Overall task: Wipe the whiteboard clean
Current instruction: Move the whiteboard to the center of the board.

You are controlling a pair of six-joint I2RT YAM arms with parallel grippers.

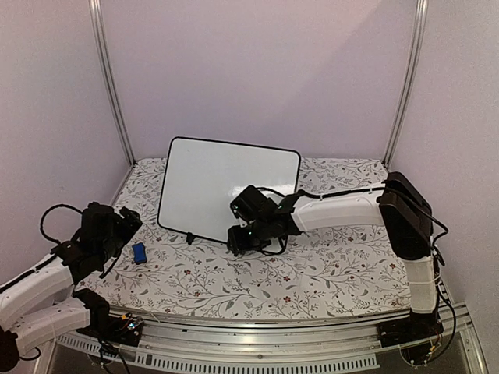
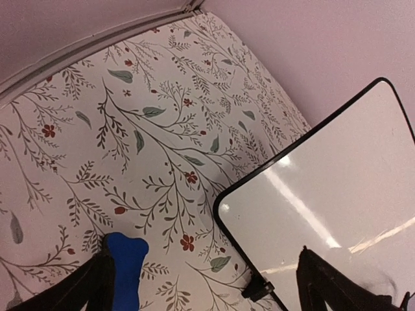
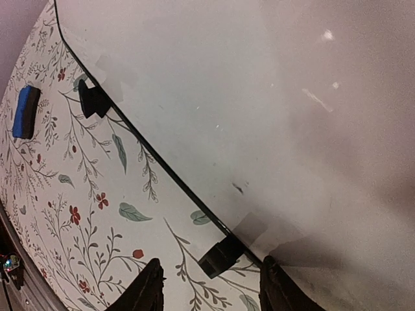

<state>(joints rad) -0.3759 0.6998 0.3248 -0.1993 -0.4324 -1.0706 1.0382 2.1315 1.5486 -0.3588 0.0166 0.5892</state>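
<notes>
From above I see the whiteboard (image 1: 226, 183) on the flower-patterned table (image 1: 327, 265), at the back and middle, turned a little askew; its white face looks almost bare, with one small dark fleck near the lower edge in the right wrist view. My right gripper (image 1: 238, 238) reaches across to the board's near edge. Its fingers (image 3: 146, 291) are partly spread, with one of the board's black feet (image 3: 220, 256) in the gap between them. Nothing is pinched, though I cannot tell whether the fingers touch the frame. My left gripper (image 1: 125, 222) hangs over the table's left side with its jaws spread wide and holding nothing. A small blue eraser (image 2: 126, 272) lies on the table, well below the fingers.
</notes>
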